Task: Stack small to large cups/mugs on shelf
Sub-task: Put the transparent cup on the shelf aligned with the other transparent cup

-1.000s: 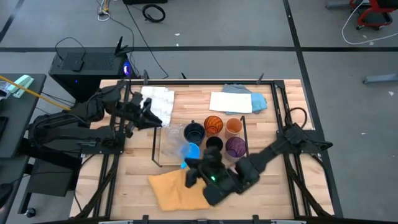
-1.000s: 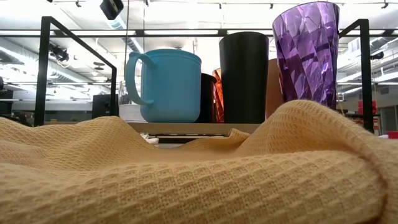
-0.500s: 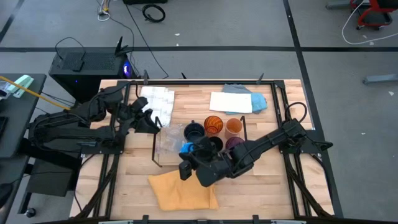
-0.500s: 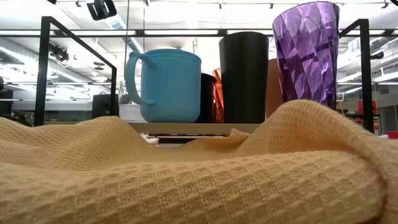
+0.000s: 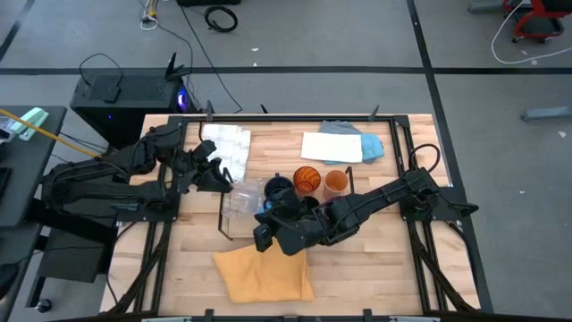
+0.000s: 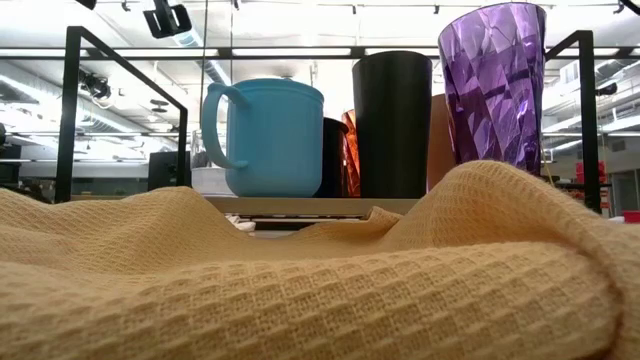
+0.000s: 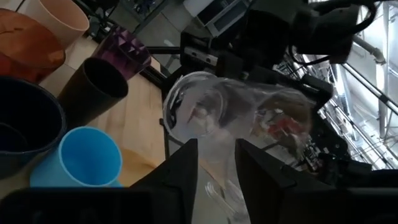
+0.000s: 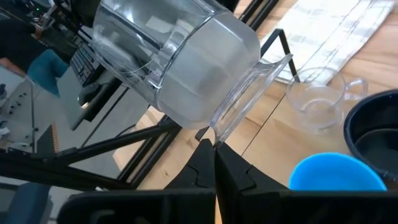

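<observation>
The right gripper [image 5: 265, 234] hangs over the near left part of the shelf [image 5: 234, 219], just above the bright blue mug [image 5: 272, 215]. Its fingers [image 8: 208, 163] are pinched narrow on the handle of a clear glass mug [image 8: 180, 59], which is held tilted on its side in the air, apart from the shelf board. In the left wrist view the same clear glass mug [image 7: 214, 115] lies sideways, its open mouth turned toward the cups.

The left gripper [image 5: 214, 175] sits at the left edge of the shelf, beside the white patterned cloth [image 5: 225, 145]. Its fingers [image 7: 186, 163] stand a little apart with the same clear glass mug held between them.

On the shelf, to the right of the blue mug [image 6: 268, 137], stand the black cup [image 6: 392, 122] and the purple translucent cup [image 6: 490, 85]. Behind the blue mug are the dark navy mug [image 5: 279, 189], the textured orange cup [image 5: 307, 179] and the plain orange cup [image 5: 336, 182]. A second small clear glass [image 8: 317, 102] stands upright on the shelf just beside the blue mug and the navy mug.

On the counter [image 5: 402, 268] in front of the shelf lies a yellow cloth [image 5: 262, 275]; behind the shelf lie a folded white cloth [image 5: 331, 148] and a blue cloth [image 5: 368, 143].
</observation>
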Controlling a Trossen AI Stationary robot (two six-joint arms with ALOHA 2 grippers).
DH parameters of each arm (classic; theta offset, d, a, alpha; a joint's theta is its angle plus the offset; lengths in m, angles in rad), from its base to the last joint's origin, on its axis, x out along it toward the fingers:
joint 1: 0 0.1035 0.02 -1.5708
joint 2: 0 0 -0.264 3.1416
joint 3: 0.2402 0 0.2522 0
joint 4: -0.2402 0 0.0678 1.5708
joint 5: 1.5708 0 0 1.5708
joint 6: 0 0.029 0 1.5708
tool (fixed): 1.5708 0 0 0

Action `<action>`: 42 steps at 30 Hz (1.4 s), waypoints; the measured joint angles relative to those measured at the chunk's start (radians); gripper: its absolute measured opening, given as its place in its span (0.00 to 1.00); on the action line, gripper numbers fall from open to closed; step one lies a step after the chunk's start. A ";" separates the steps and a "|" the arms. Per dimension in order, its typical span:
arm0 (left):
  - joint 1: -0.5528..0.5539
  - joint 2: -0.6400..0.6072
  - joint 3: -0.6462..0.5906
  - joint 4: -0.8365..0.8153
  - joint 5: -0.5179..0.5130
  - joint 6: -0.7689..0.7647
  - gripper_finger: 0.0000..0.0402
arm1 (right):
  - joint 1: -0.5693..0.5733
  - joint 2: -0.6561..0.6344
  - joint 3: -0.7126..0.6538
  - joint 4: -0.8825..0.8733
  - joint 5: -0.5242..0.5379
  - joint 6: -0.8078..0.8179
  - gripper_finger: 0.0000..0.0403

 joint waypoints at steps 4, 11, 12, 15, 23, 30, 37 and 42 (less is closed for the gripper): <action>-0.010 0.032 0.000 -0.010 0.000 0.034 0.30 | -0.015 0.000 0.000 0.001 -0.005 -0.023 0.00; -0.015 0.068 0.000 -0.012 -0.033 0.131 0.15 | -0.025 0.000 0.000 0.002 -0.029 -0.040 0.00; -0.014 0.069 0.000 -0.013 -0.050 0.141 0.09 | -0.025 0.000 0.001 0.009 -0.029 -0.048 0.00; -0.012 0.071 -0.001 -0.014 -0.079 0.161 0.04 | -0.026 -0.001 0.003 0.015 -0.030 -0.053 0.00; -0.001 0.071 -0.001 -0.016 -0.082 0.181 0.02 | -0.026 -0.007 0.003 0.007 -0.100 -0.074 0.02; 0.094 0.065 0.001 -0.034 -0.012 0.206 0.02 | 0.035 -0.039 0.000 -0.080 -0.248 -0.072 0.20; 0.161 0.062 0.002 -0.132 0.134 0.232 0.02 | 0.124 -0.076 0.001 -0.380 -0.384 0.138 0.37; 0.168 0.073 0.093 -0.425 0.151 0.409 0.01 | 0.231 -0.089 0.001 -0.628 -0.396 0.313 0.39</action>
